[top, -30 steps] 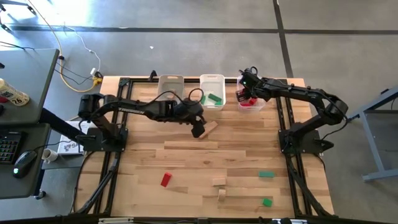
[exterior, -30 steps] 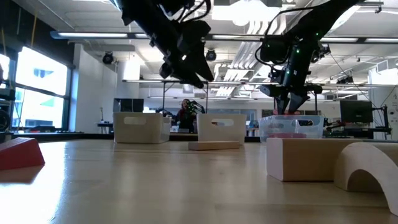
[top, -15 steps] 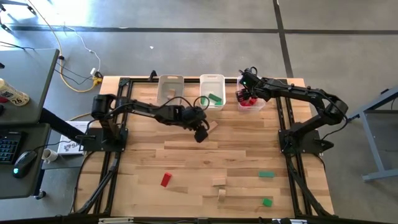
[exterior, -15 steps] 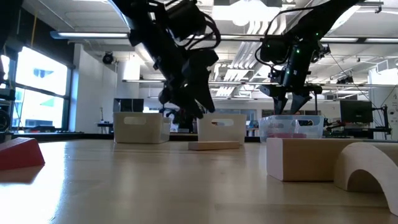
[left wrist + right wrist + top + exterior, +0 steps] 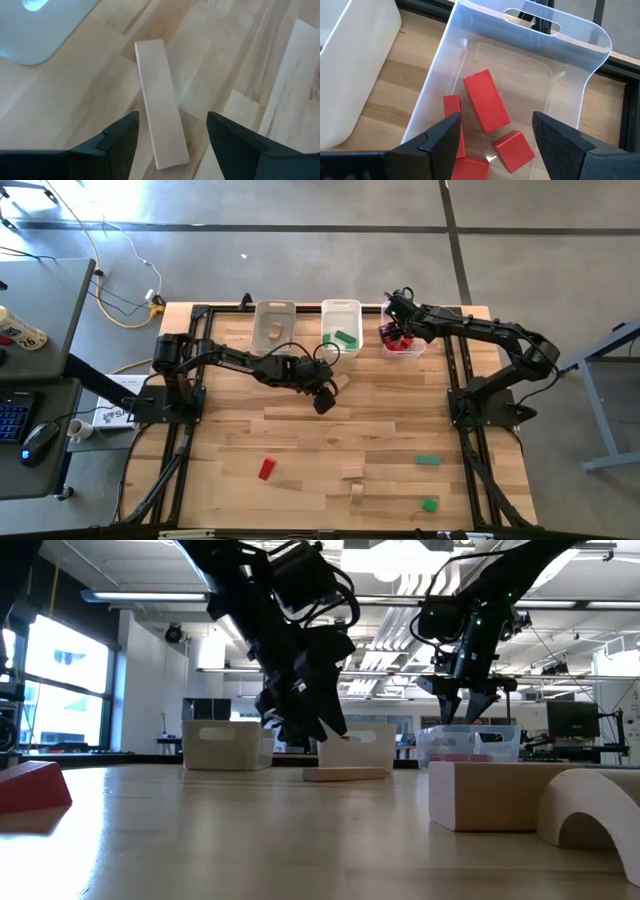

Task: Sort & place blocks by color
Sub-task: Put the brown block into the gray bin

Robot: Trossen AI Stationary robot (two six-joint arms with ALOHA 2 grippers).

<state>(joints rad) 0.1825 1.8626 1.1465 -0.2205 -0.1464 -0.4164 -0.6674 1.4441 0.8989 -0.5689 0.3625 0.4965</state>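
Observation:
My left gripper (image 5: 323, 399) (image 5: 322, 728) (image 5: 172, 145) is open and hangs low over the tan plank (image 5: 340, 384) (image 5: 345, 774) (image 5: 160, 127). The plank lies flat on the table in front of the middle bin, and its near end lies below the fingers without touching them. My right gripper (image 5: 399, 333) (image 5: 468, 712) (image 5: 495, 145) is open above the translucent bin (image 5: 405, 347) (image 5: 580, 35), which holds several red blocks (image 5: 486, 100). The middle bin (image 5: 341, 308) holds green blocks (image 5: 345, 338). The left bin (image 5: 273, 308) holds a tan block (image 5: 273, 332).
Loose on the near half of the table lie a red block (image 5: 266, 469) (image 5: 35, 786), a tan block (image 5: 351, 472) (image 5: 490, 795), a tan arch (image 5: 357, 492) (image 5: 592, 808) and two green blocks (image 5: 428, 461) (image 5: 429, 504). The three bins stand along the far edge.
My left gripper has come down toward the tan plank and shifted a little toward the near edge, staying open. My right gripper has opened above the translucent bin and otherwise kept its place. The plank has not moved.

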